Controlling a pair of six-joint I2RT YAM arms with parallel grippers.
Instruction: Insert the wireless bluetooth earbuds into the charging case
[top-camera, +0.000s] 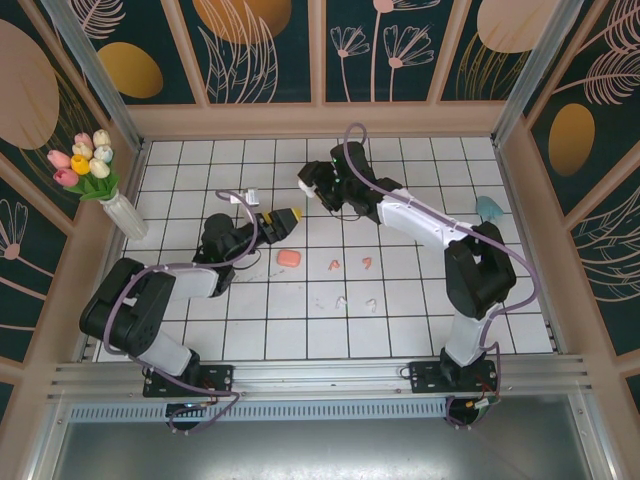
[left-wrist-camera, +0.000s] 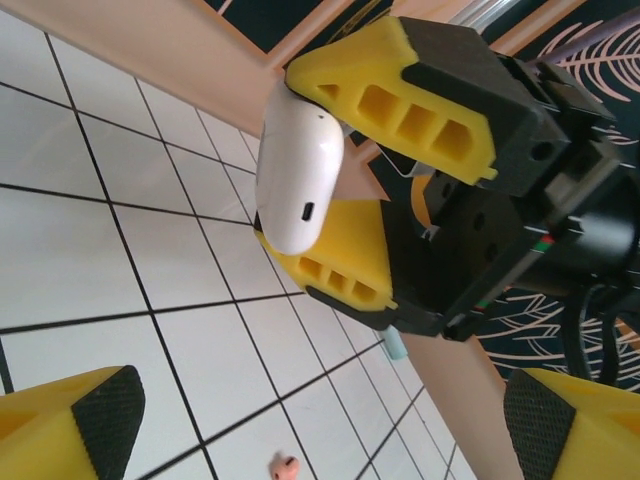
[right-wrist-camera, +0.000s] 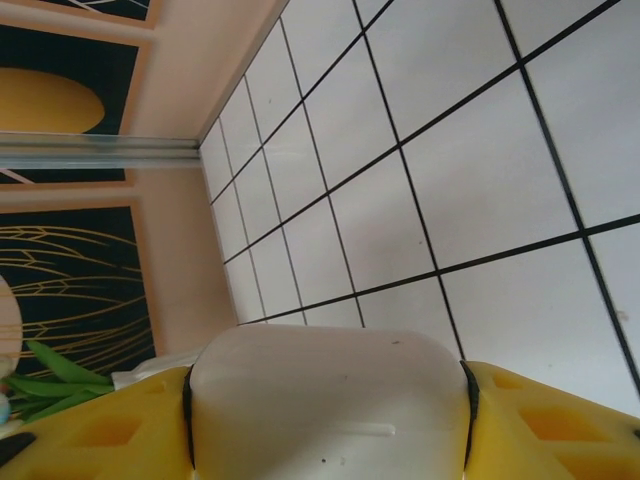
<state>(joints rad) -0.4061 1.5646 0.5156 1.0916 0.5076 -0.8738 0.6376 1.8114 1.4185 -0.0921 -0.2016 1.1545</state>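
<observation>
My right gripper (top-camera: 308, 182) hangs over the back middle of the tiled floor, shut on a white charging case (right-wrist-camera: 325, 400). The case sits closed between its yellow fingers (right-wrist-camera: 90, 430). In the left wrist view the same white case (left-wrist-camera: 300, 180) is pinched between those fingers, its port facing the camera. My left gripper (top-camera: 285, 222) is open a short way in front and left of it, its pads (left-wrist-camera: 70, 425) wide apart with nothing between them. Two salmon-pink earbuds (top-camera: 335, 265) (top-camera: 368, 263) and two white earbuds (top-camera: 340, 300) (top-camera: 371, 303) lie loose on the tiles; one pink earbud (left-wrist-camera: 285, 466) shows below my left gripper.
A salmon-pink closed case (top-camera: 289, 258) lies on the tiles just in front of my left gripper. A white vase of tulips (top-camera: 120, 210) stands at the left wall. A small light-blue object (top-camera: 490, 208) lies by the right wall. Wooden walls (top-camera: 320, 118) enclose the floor.
</observation>
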